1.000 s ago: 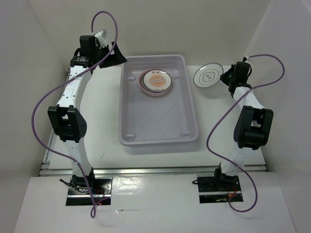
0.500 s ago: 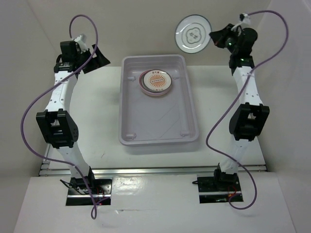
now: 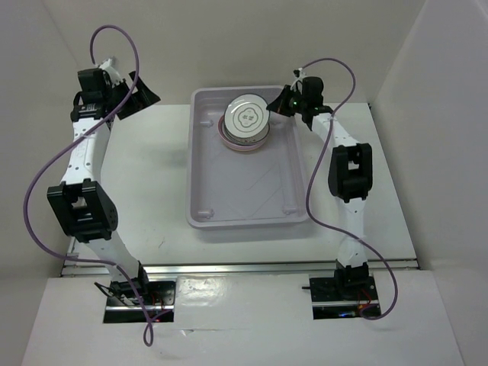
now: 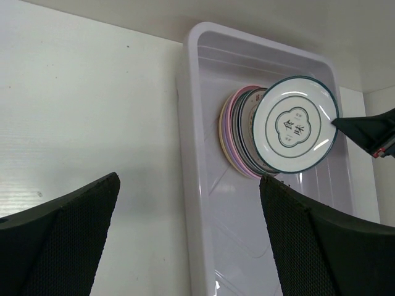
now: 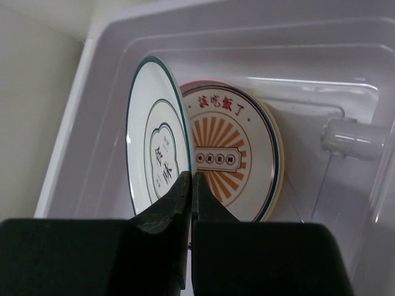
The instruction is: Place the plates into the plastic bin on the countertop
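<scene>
White arms (image 3: 85,156), black joints (image 3: 80,212), looping purple cables (image 3: 114,29), black fingers (image 4: 62,228).

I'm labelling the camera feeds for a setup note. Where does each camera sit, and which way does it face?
Top external: above and behind the bases, looking down on the countertop, the plastic bin and both arms.
Left wrist: on the left gripper, off the bin's left side, facing the bin; its open fingers fill the bottom corners.
Right wrist: on the right gripper at the bin's far end, looking along its shut fingers pinching the green-rimmed plate.
Shared: all three show that plate above the stack of plates.
</scene>
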